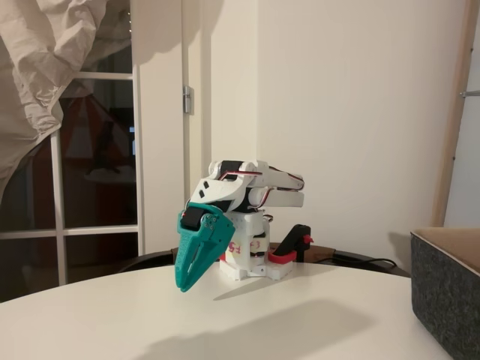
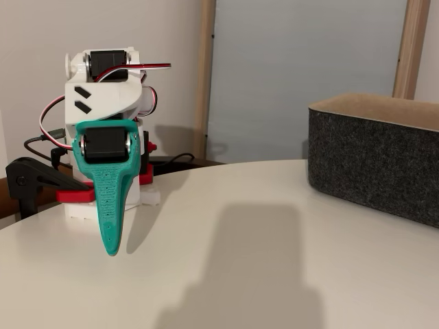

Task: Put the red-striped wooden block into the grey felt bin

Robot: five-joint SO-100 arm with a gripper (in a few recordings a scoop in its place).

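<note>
The white arm is folded low over its base, and its teal gripper (image 1: pixel 183 285) points down and forward, its tip hanging just above the white table. The two fingers lie together with nothing between them. From the front, the gripper (image 2: pixel 111 251) is seen edge-on as one narrow teal blade. The grey felt bin (image 1: pixel 448 296) stands at the right edge of the table, dark grey outside with a tan lining at its rim. It stands to the right of the gripper, well apart from it, as the grey felt bin (image 2: pixel 374 161) with its opening upward. The red-striped wooden block is out of view.
A red and black clamp (image 1: pixel 289 251) fixes the arm's base (image 1: pixel 247 262) to the round white table (image 1: pixel 225 322). The clamp's black handle (image 2: pixel 31 181) sticks out left of the base. A broad stretch of tabletop lies between gripper and bin.
</note>
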